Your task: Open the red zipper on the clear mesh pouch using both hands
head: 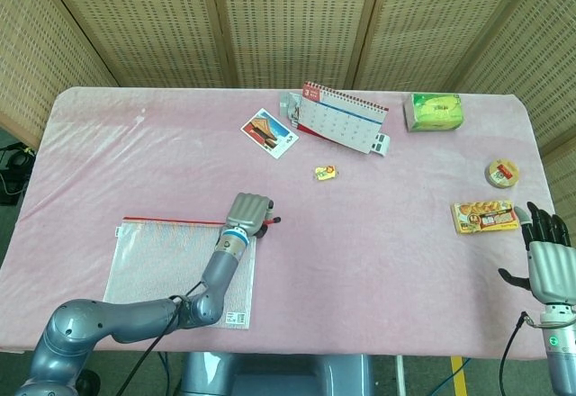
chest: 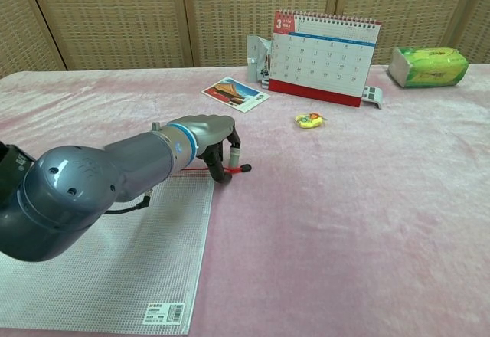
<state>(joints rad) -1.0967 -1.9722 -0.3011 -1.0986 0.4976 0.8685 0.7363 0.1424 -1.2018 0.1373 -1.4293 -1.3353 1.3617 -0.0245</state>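
Note:
The clear mesh pouch [head: 171,261] [chest: 115,260] lies flat near the table's front left. Its red zipper [head: 171,220] [chest: 184,171] runs along the far edge. My left hand [head: 249,211] [chest: 210,134] sits at the pouch's far right corner, fingers curled down around the red zipper pull [head: 270,221] [chest: 239,169], whose tip sticks out to the right. My right hand [head: 547,265] shows only in the head view. It hovers off the table's front right corner with its fingers spread and holds nothing.
A desk calendar [head: 342,117] [chest: 325,46] stands at the back, with a postcard [head: 269,132] [chest: 236,93] to its left. A green tissue pack [head: 434,112] [chest: 427,66], a small yellow candy [head: 327,173] [chest: 309,120], a tape roll [head: 502,173] and a snack packet [head: 486,216] lie to the right.

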